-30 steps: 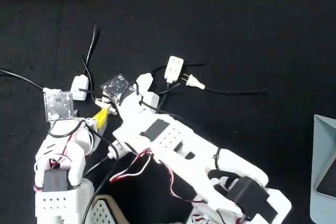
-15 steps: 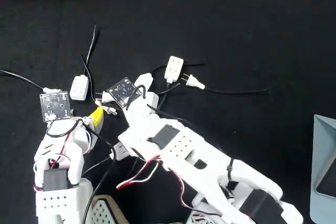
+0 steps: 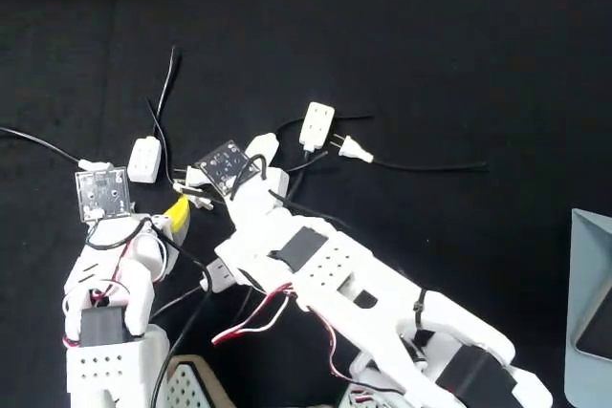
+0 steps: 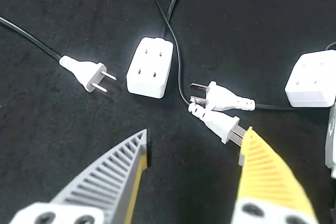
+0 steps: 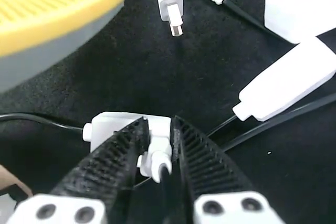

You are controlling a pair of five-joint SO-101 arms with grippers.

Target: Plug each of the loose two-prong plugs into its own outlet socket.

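My left gripper [image 4: 195,131] hangs open over the black table, with a grey finger and a yellow finger [image 3: 180,214]. Just beyond the yellow finger lie two loose white plugs [image 4: 223,97] [image 4: 218,121]. A white outlet block [image 4: 150,67] lies further out, with another loose plug [image 4: 86,73] beside it, prongs toward it. A second outlet [image 4: 312,80] sits off to the side. My right gripper [image 5: 159,124] is low over the table, its black fingers shut on a white plug [image 5: 155,158] with a black cord. A further outlet [image 3: 316,124] and plug [image 3: 354,149] lie beside the right arm [image 3: 316,265].
Black cords [image 3: 163,102] trail across the table around the outlets. A grey container [image 3: 588,303] stands at the right edge. A tan object [image 3: 191,379] sits at the front between the arm bases. The table's far edge is bare black cloth.
The right arm swung so that its wrist sits slightly further right and its elbow nearer the table's front. The left wrist shifted slightly left.
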